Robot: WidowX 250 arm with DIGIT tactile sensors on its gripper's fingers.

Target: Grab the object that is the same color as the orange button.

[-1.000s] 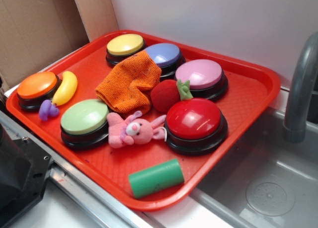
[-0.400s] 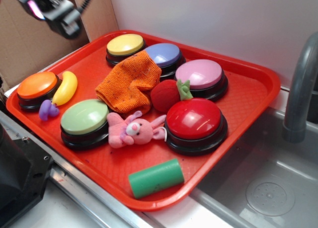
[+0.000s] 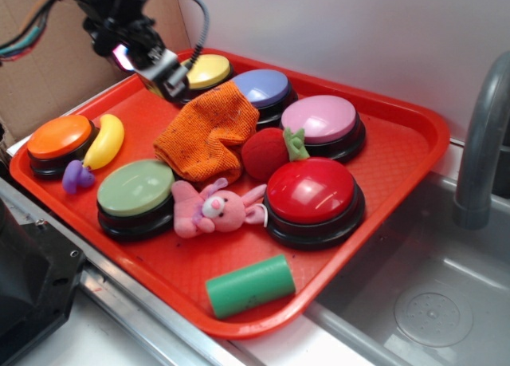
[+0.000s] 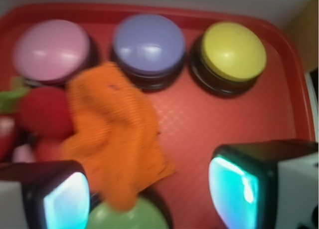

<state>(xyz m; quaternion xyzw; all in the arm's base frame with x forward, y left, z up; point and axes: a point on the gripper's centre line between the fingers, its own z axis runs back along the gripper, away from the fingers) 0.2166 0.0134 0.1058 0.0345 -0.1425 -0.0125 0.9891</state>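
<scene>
An orange knitted cloth (image 3: 209, 132) (image 4: 110, 134) lies crumpled in the middle of the red tray (image 3: 398, 155), between the green, purple and red buttons. The orange button (image 3: 58, 140) sits at the tray's left corner, out of the wrist view. My gripper (image 3: 163, 72) (image 4: 149, 191) hangs open above the tray's back left, just left of the yellow button (image 3: 200, 74) (image 4: 233, 51). Nothing lies between its fingers (image 4: 244, 184); in the wrist view the cloth's lower edge reaches toward the left finger.
On the tray also stand a purple button (image 3: 262, 89), pink button (image 3: 319, 120), large red button (image 3: 311, 194) and green button (image 3: 135, 190). A red plush ball (image 3: 267, 153), pink bunny (image 3: 213, 209), banana (image 3: 105, 141) and green cylinder (image 3: 250, 285) lie around. A sink (image 3: 430, 302) is at the right.
The gripper has come into view from the upper left and dropped right and down, now hovering beside the yellow button. Nothing on the tray has moved.
</scene>
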